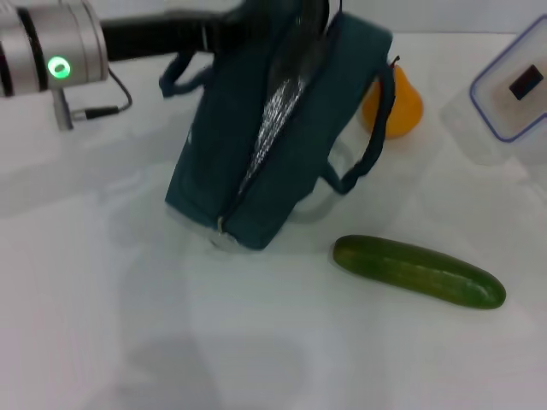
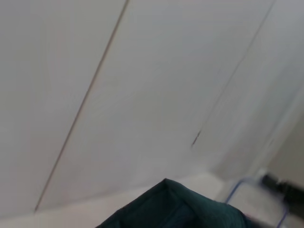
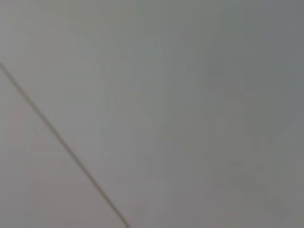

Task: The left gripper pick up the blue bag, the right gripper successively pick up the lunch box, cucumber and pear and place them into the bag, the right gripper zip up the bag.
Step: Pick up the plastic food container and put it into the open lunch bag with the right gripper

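Observation:
The blue bag (image 1: pixel 265 145) stands tilted at the back middle of the table, its zip open and its silver lining showing. My left gripper (image 1: pixel 248 30) reaches in from the left and holds the bag at its top edge; its fingers are mostly hidden by the bag. A corner of the bag also shows in the left wrist view (image 2: pixel 175 209). The green cucumber (image 1: pixel 417 271) lies to the right front of the bag. The orange-yellow pear (image 1: pixel 402 107) sits behind the bag's right strap. The clear lunch box (image 1: pixel 508 85) with a blue-rimmed lid is at the far right. My right gripper is at the right edge of the left wrist view.
The white table (image 1: pixel 102 299) stretches across the front and left. The left arm's silver wrist with a green light (image 1: pixel 58 67) is at the top left. The right wrist view shows only a plain grey surface.

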`<action>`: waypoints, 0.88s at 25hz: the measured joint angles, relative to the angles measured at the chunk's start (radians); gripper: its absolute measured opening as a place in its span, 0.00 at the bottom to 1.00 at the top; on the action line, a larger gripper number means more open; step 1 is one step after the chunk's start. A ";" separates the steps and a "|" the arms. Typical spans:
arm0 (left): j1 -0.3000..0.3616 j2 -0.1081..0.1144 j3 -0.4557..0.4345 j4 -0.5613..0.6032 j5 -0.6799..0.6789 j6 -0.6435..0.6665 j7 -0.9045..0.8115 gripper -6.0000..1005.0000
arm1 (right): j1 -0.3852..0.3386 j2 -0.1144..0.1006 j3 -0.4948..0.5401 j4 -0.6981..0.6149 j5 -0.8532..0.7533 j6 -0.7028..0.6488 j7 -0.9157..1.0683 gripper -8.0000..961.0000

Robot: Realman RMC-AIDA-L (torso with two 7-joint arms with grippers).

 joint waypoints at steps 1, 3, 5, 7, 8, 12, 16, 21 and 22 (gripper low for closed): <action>-0.005 -0.006 -0.001 -0.008 0.027 -0.005 -0.012 0.05 | 0.000 0.000 -0.009 -0.008 0.000 -0.004 0.000 0.11; -0.013 -0.021 -0.001 -0.018 0.089 -0.016 -0.039 0.05 | 0.000 -0.001 -0.027 -0.023 -0.001 -0.017 0.000 0.11; -0.014 -0.031 -0.002 -0.019 0.124 -0.025 -0.048 0.05 | 0.000 -0.001 -0.044 -0.042 -0.001 -0.043 0.000 0.11; -0.010 -0.044 -0.005 -0.020 0.143 -0.038 -0.045 0.05 | 0.001 -0.001 -0.055 -0.059 -0.001 -0.069 0.001 0.11; -0.007 -0.049 -0.009 -0.020 0.146 -0.046 -0.042 0.05 | 0.001 -0.001 -0.060 -0.067 -0.001 -0.083 0.003 0.11; 0.018 -0.058 -0.045 -0.021 0.148 -0.084 -0.030 0.05 | 0.006 -0.001 -0.069 -0.104 -0.001 -0.130 0.007 0.11; 0.047 -0.060 -0.093 -0.031 0.149 -0.108 -0.011 0.05 | 0.023 -0.003 -0.071 -0.115 -0.001 -0.160 0.016 0.11; 0.051 -0.061 -0.151 -0.081 0.149 -0.110 0.036 0.05 | 0.046 -0.009 -0.097 -0.151 -0.001 -0.170 0.077 0.11; 0.051 -0.061 -0.157 -0.087 0.148 -0.109 0.044 0.05 | 0.050 -0.011 -0.106 -0.158 -0.001 -0.170 0.090 0.11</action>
